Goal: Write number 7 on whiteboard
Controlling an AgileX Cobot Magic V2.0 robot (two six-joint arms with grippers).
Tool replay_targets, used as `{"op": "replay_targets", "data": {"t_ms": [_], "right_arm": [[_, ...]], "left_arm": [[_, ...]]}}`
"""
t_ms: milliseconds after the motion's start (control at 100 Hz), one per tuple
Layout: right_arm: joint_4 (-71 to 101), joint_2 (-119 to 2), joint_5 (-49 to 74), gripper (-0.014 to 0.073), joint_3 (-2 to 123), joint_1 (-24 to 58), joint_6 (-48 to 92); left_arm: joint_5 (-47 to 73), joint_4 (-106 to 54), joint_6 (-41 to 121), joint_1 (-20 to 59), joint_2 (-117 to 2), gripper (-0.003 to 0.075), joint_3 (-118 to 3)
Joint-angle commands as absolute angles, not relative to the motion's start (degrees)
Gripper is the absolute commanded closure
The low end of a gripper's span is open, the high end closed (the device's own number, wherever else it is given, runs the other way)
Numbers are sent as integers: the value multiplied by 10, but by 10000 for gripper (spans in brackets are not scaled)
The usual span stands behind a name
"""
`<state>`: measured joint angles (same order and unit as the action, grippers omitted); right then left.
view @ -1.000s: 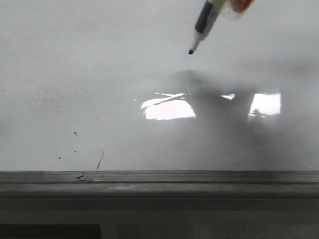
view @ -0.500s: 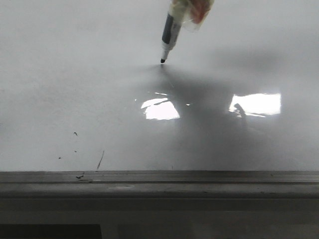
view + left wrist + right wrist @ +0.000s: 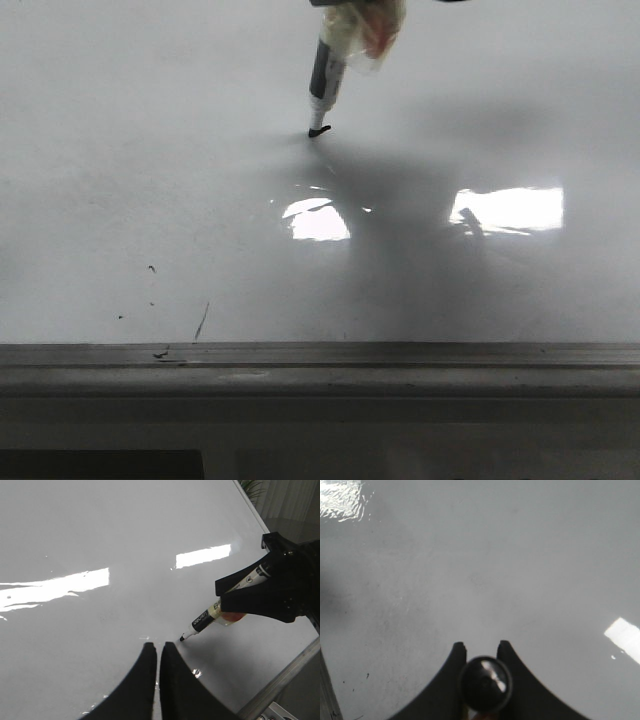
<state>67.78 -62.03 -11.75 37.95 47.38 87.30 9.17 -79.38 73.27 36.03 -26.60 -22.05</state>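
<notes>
The whiteboard (image 3: 150, 150) fills the front view, glossy and white-grey. My right gripper (image 3: 480, 647) is shut on a black-and-white marker (image 3: 328, 72), whose round end cap (image 3: 485, 682) sits between the fingers. The marker's tip rests on the board. Of the number 7 (image 3: 320, 132), only a short black dash shows at that tip. In the left wrist view, the right gripper (image 3: 220, 592) and the marker (image 3: 210, 617) are just beyond my left gripper (image 3: 156, 647). The left gripper hangs over the board, shut and holding nothing.
A grey metal ledge (image 3: 320, 365) runs along the board's near edge. Small black specks (image 3: 150, 268) and a short scratch mark (image 3: 200, 322) sit at the lower left. Bright light reflections (image 3: 505, 208) lie on the board. The board's frame (image 3: 280, 682) edges the left wrist view.
The marker has moved left and down from above the board. Its tip now touches the surface, and a short black dash has appeared there.
</notes>
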Motion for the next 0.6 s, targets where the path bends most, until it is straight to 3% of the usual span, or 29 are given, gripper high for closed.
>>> {"op": "replay_targets", "data": {"t_ms": [0,250,590], "right_arm": [[691,-623,-165,639,392,469,876],[737,-622,-189,639,388,469,908],[940,-599,-270,640,380,469,1109]], "left_arm": [[85,-801,729,359,-269,741,-236],[85,-801,729,359,-269,741,-236],[85,-801,729,359,-269,741,-236]]}}
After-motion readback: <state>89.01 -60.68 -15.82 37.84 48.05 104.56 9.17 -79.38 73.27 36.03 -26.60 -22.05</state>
